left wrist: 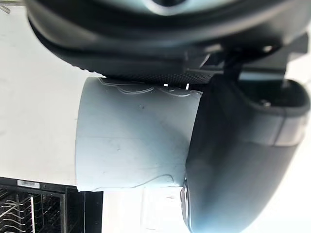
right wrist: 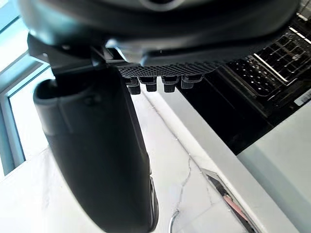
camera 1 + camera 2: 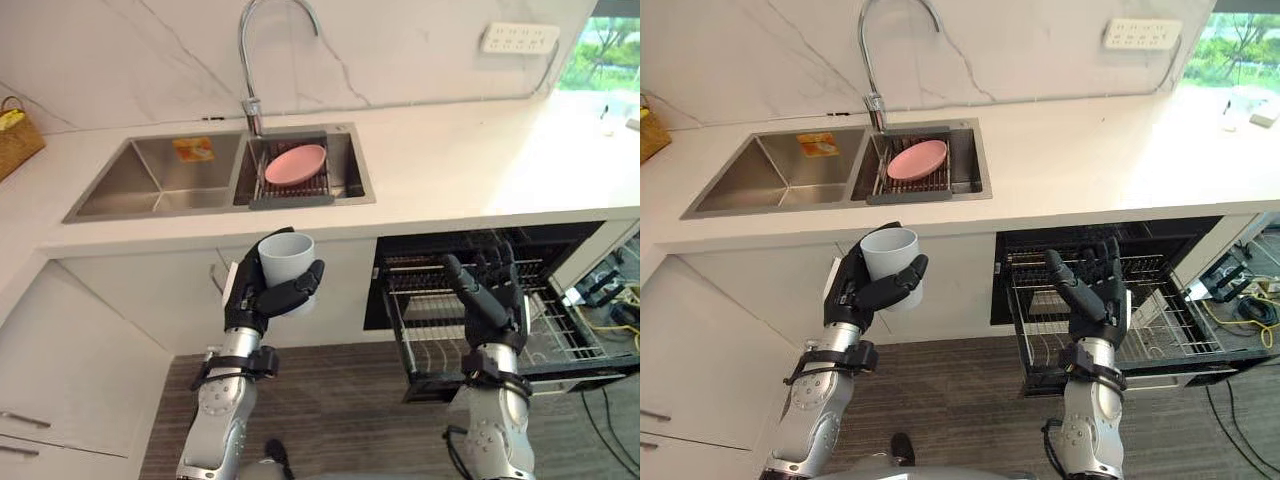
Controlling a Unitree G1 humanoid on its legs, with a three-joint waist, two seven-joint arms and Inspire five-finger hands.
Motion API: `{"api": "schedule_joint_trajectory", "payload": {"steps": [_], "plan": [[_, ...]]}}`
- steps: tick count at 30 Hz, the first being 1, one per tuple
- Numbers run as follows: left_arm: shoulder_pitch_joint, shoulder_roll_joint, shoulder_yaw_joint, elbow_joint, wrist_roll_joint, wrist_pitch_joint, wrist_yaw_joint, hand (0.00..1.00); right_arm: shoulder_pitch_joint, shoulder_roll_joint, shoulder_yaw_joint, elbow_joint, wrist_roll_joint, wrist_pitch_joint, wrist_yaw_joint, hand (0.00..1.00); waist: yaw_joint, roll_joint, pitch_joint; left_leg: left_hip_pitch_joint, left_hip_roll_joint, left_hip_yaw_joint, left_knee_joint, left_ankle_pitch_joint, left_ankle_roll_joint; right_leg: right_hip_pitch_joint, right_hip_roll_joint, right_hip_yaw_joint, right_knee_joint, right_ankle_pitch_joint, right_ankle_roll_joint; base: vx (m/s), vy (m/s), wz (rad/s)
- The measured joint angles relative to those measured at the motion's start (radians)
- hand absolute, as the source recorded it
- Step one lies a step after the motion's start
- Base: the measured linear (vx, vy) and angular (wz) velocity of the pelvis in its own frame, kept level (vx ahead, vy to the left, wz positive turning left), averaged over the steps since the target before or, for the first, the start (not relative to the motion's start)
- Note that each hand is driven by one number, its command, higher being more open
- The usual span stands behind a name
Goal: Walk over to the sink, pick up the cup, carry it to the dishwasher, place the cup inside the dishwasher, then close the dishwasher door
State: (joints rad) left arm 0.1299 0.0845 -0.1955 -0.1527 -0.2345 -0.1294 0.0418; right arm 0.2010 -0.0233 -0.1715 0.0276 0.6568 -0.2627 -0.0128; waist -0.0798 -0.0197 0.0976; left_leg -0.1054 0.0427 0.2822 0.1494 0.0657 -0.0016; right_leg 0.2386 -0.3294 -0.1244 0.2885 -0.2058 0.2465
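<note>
two hands raised: left hand (image 3: 252, 300) grips cup (image 3: 287, 260) near sink (image 3: 160, 172), right hand (image 3: 497, 292) splayed before dishwasher rack (image 3: 432, 322).

The left arm (image 3: 222, 420) and right arm (image 3: 497, 435) are shiny silver-grey; a black band wraps each wrist. The left hand (image 3: 248, 302) and right hand (image 3: 497, 300) are black with thick fingers.

The sink (image 3: 160, 172) sits in the tabletop (image 3: 470, 160) at upper left, with a plate (image 3: 295, 163) in its right basin. Below it, left of centre, the left robot hand (image 3: 255, 300) holds the cup (image 3: 287, 260). The right robot hand (image 3: 497, 298) is before the open dishwasher (image 3: 420, 330) at lower right.
</note>
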Motion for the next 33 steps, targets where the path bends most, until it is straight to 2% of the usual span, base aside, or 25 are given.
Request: {"api": "schedule_joint_trajectory", "payload": {"steps": [2, 3, 4, 5, 6, 7, 9, 10, 12, 13, 14, 15, 16, 17, 18, 19, 20, 21, 23, 24, 25, 26, 27, 28, 33], "plan": [[-0.030, -0.010, -0.021, 0.000, -0.001, 0.003, -0.018, 0.00, 0.008, 0.006, -0.010, 0.003, -0.004, -0.001, -0.035, 1.00, -0.010, -0.002, 0.001, 0.023, -0.031, -0.023, -0.008, -0.024, 0.010, -0.119, -0.036, 0.017, 0.277, 0.049, -0.031, 0.17, 0.201, 0.39], [-0.041, -0.008, -0.024, 0.000, -0.002, 0.006, -0.020, 0.00, 0.008, 0.012, -0.016, 0.003, -0.013, -0.003, -0.043, 1.00, -0.010, -0.005, 0.004, 0.034, -0.041, -0.025, -0.012, -0.034, 0.012, -0.170, -0.054, 0.019, 0.376, 0.091, -0.071, 0.18, 0.170, 0.15], [-0.054, -0.006, -0.026, -0.001, -0.002, 0.012, -0.022, 0.00, 0.008, 0.024, -0.021, 0.002, -0.028, -0.008, -0.067, 1.00, -0.011, -0.020, 0.013, 0.090, -0.061, -0.020, -0.037, -0.052, 0.018, -0.264, -0.109, 0.017, 0.554, 0.263, -0.167, 0.17, 0.136, -0.13], [-0.054, -0.007, -0.025, -0.004, -0.002, 0.016, -0.019, 0.00, 0.008, 0.027, -0.022, 0.002, -0.033, -0.011, -0.076, 1.00, -0.012, -0.009, 0.018, 0.144, -0.067, -0.005, -0.062, -0.062, 0.025, -0.284, -0.130, 0.014, 0.595, 0.382, -0.189, 0.19, 0.142, -0.31], [-0.052, -0.009, -0.022, -0.011, -0.002, 0.018, -0.014, 0.00, 0.008, 0.028, -0.020, 0.001, -0.036, -0.013, -0.077, 1.00, -0.011, 0.004, 0.017, 0.173, -0.064, 0.009, -0.076, -0.073, 0.031, -0.298, -0.135, 0.010, 0.620, 0.397, -0.186, 0.20, 0.141, -0.83], [-0.050, 0.008, 0.012, -0.054, -0.002, 0.018, 0.004, 0.00, 0.004, 0.031, 0.013, -0.015, -0.060, -0.014, -0.068, 1.00, -0.009, 0.014, 0.019, 0.193, -0.044, 0.064, -0.071, -0.115, 0.045, -0.389, -0.129, -0.050, 0.684, 0.279, -0.173, 0.20, 0.126, -0.91], [-0.051, 0.015, 0.059, -0.093, -0.003, 0.017, 0.025, 0.00, 0.005, 0.034, 0.041, -0.046, -0.076, -0.012, -0.047, 1.00, -0.006, 0.018, 0.029, 0.209, -0.017, 0.113, -0.073, -0.139, 0.044, -0.466, -0.090, -0.176, 0.675, 0.154, -0.169, 0.20, 0.073, -1.09], [-0.050, 0.017, 0.104, -0.114, -0.004, 0.016, 0.029, 0.00, 0.007, 0.037, 0.043, -0.086, -0.094, -0.011, -0.037, 1.00, -0.004, 0.021, 0.040, 0.239, 0.005, 0.163, -0.079, -0.157, 0.039, -0.490, -0.035, -0.308, 0.583, 0.098, -0.135, 0.21, 0.036, -1.14], [-0.039, 0.025, 0.136, -0.137, -0.005, 0.011, 0.032, 0.00, 0.007, 0.032, 0.039, -0.155, -0.094, -0.011, -0.033, 1.00, 0.009, 0.013, 0.046, 0.275, 0.004, 0.224, -0.073, -0.181, 0.021, -0.486, 0.004, -0.432, 0.447, 0.105, -0.146, 0.27, 0.036, -1.05], [-0.034, 0.025, 0.146, -0.152, -0.003, 0.003, 0.034, 0.00, -0.002, 0.007, 0.037, -0.214, -0.102, -0.025, -0.028, 1.00, 0.011, -0.003, 0.040, 0.294, -0.010, 0.263, -0.023, -0.232, 0.013, -0.474, 0.031, -0.504, 0.335, 0.129, -0.267, 0.41, 0.025, -0.88], [-0.035, 0.018, 0.134, -0.154, 0.001, -0.004, 0.041, 0.00, -0.013, -0.023, 0.033, -0.234, -0.128, -0.044, -0.040, 1.00, 0.007, 0.006, 0.036, 0.295, 0.001, 0.275, 0.026, -0.273, 0.005, -0.445, 0.047, -0.507, 0.306, 0.087, -0.327, 0.39, 0.008, -0.72], [-0.038, 0.011, 0.120, -0.155, 0.001, -0.010, 0.048, 0.00, -0.021, -0.038, 0.027, -0.247, -0.156, -0.053, -0.054, 1.00, 0.006, 0.012, 0.033, 0.293, 0.010, 0.282, 0.057, -0.295, -0.002, -0.429, 0.063, -0.503, 0.282, 0.059, -0.344, 0.42, -0.013, -0.44], [-0.050, 0.010, 0.085, -0.158, 0.001, -0.019, 0.064, 0.00, -0.039, -0.051, 0.019, -0.266, -0.225, -0.073, -0.098, 1.00, 0.008, 0.005, 0.035, 0.283, 0.025, 0.282, 0.145, -0.327, -0.011, -0.390, 0.089, -0.481, 0.216, 0.001, -0.335, 0.30, -0.034, -0.46], [-0.053, 0.009, 0.068, -0.157, 0.001, -0.021, 0.074, 0.00, -0.054, -0.059, 0.019, -0.271, -0.253, -0.081, -0.115, 1.00, 0.010, 0.014, 0.040, 0.261, 0.057, 0.277, 0.228, -0.342, -0.015, -0.380, 0.105, -0.470, 0.203, 0.004, -0.332, 0.30, -0.046, -0.69], [-0.056, 0.009, 0.039, -0.158, 0.001, -0.023, 0.092, 0.00, -0.073, -0.061, 0.022, -0.287, -0.287, -0.087, -0.138, 1.00, 0.013, 0.020, 0.044, 0.185, 0.134, 0.260, 0.463, -0.330, -0.014, -0.345, 0.149, -0.447, 0.151, 0.007, -0.335, 0.23, -0.068, -0.86], [-0.061, 0.011, 0.015, -0.158, 0.003, -0.025, 0.105, 0.00, -0.084, -0.070, 0.022, -0.321, -0.297, -0.087, -0.158, 1.00, 0.018, 0.046, 0.059, 0.101, 0.224, 0.191, 0.712, -0.257, -0.011, -0.290, 0.215, -0.410, 0.094, 0.003, -0.340, 0.21, -0.042, -0.96], [-0.060, 0.007, 0.006, -0.158, 0.004, -0.026, 0.112, 0.00, -0.087, -0.076, 0.022, -0.340, -0.297, -0.088, -0.163, 1.00, 0.024, 0.059, 0.059, 0.064, 0.245, 0.138, 0.799, -0.222, -0.026, -0.272, 0.242, -0.381, 0.073, 0.003, -0.341, 0.21, 0.005, -1.38], [-0.054, 0.003, -0.004, -0.159, 0.020, -0.031, 0.128, 0.00, -0.091, -0.081, 0.022, -0.368, -0.295, -0.096, -0.167, 1.00, 0.044, 0.072, 0.047, 0.017, 0.251, 0.079, 0.865, -0.233, -0.040, -0.260, 0.268, -0.317, 0.056, 0.003, -0.340, 0.24, 0.082, -1.64], [-0.052, 0.007, 0.002, -0.159, 0.026, -0.046, 0.145, 0.00, -0.097, -0.081, 0.023, -0.395, -0.291, -0.104, -0.166, 1.00, 0.039, 0.069, 0.043, -0.030, 0.215, 0.034, 0.778, -0.261, -0.022, -0.255, 0.269, -0.229, 0.037, 0.004, -0.334, 0.27, 0.100, -1.51], [-0.049, 0.005, 0.007, -0.159, 0.026, -0.055, 0.151, 0.00, -0.099, -0.081, 0.021, -0.398, -0.285, -0.106, -0.166, 1.00, 0.040, 0.070, 0.039, -0.037, 0.175, -0.010, 0.681, -0.274, -0.024, -0.257, 0.265, -0.176, 0.032, 0.009, -0.334, 0.30, 0.140, -1.70], [-0.030, -0.007, 0.019, -0.161, 0.030, -0.073, 0.168, 0.00, -0.101, -0.085, 0.022, -0.391, -0.285, -0.097, -0.162, 1.00, 0.043, 0.083, 0.024, -0.026, 0.106, -0.122, 0.464, -0.277, -0.032, -0.280, 0.262, -0.086, 0.037, 0.028, -0.294, 0.37, 0.212, -1.80], [-0.023, -0.013, 0.021, -0.165, 0.031, -0.077, 0.177, 0.00, -0.101, -0.090, 0.022, -0.389, -0.284, -0.092, -0.160, 1.00, 0.042, 0.089, 0.020, -0.019, 0.089, -0.153, 0.383, -0.273, -0.035, -0.292, 0.263, -0.055, 0.042, 0.029, -0.286, 0.33, 0.204, -1.75], [-0.019, -0.021, 0.021, -0.166, 0.039, -0.079, 0.188, 0.00, -0.099, -0.101, 0.020, -0.383, -0.284, -0.085, -0.159, 1.00, 0.037, 0.110, 0.007, -0.009, 0.078, -0.172, 0.260, -0.241, -0.038, -0.305, 0.269, -0.019, 0.047, 0.030, -0.274, 0.45, 0.260, -1.33], [-0.023, -0.029, 0.018, -0.166, 0.040, -0.080, 0.190, 0.00, -0.091, -0.111, 0.011, -0.370, -0.284, -0.067, -0.160, 1.00, 0.031, 0.138, -0.011, 0.020, 0.073, -0.168, 0.112, -0.156, -0.070, -0.310, 0.274, 0.013, 0.055, 0.019, -0.243, 0.38, 0.210, -1.15], [-0.036, -0.023, -0.011, -0.166, 0.041, -0.101, 0.245, 0.00, -0.042, -0.076, -0.005, -0.367, -0.247, -0.046, -0.159, 1.00, 0.000, 0.096, -0.027, 0.143, 0.008, -0.123, -0.056, -0.127, -0.037, -0.266, 0.213, 0.006, 0.001, 0.031, -0.203, 0.26, 0.181, -0.25]]}}
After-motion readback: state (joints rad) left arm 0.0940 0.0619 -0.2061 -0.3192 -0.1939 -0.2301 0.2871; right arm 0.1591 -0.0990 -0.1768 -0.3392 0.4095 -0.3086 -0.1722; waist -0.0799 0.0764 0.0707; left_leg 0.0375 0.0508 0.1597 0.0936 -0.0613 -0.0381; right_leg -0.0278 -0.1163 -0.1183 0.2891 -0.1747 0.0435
